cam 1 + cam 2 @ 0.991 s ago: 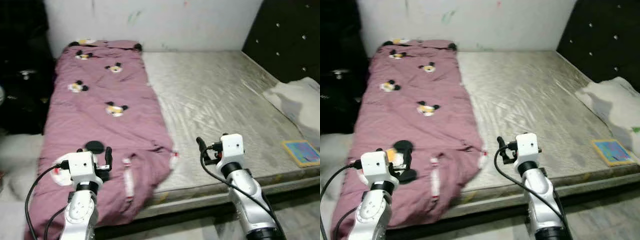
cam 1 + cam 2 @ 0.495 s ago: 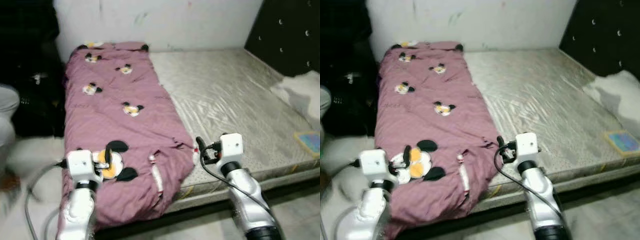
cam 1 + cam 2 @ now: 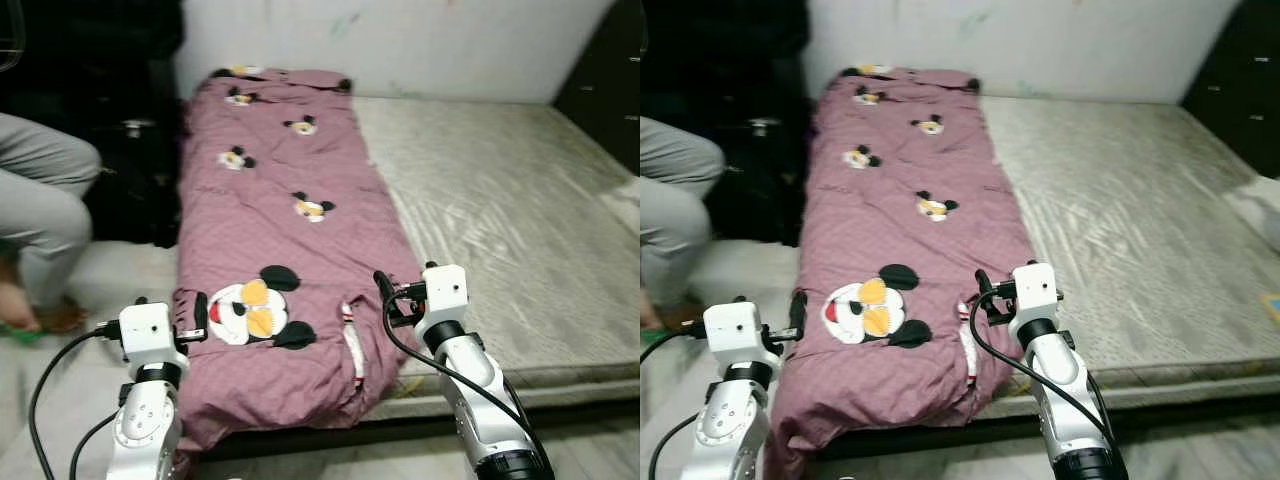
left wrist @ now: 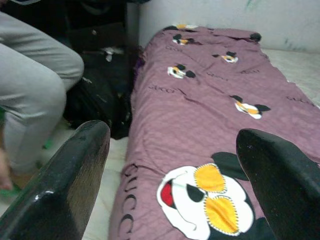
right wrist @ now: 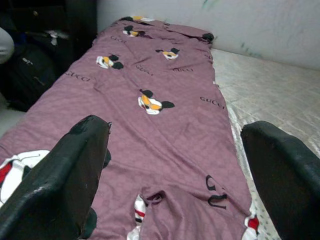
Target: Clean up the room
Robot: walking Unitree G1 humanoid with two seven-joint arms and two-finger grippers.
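Purple quilt [image 3: 280, 270] covers the bed's [image 3: 520, 240] nine-o'clock half, its near hem at six o'clock between left gripper [image 3: 190, 322] and right gripper [image 3: 385, 295], both empty and parted; approach step, next grasping the hem.

Head views downward, wrist views low (closer), all on quilt [image 3: 280, 250].

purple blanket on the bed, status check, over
Left pincer and right pincer both open, empty, at the bed's near end. Purple cartoon-print blanket folded along left side of mattress. Person's leg at left.
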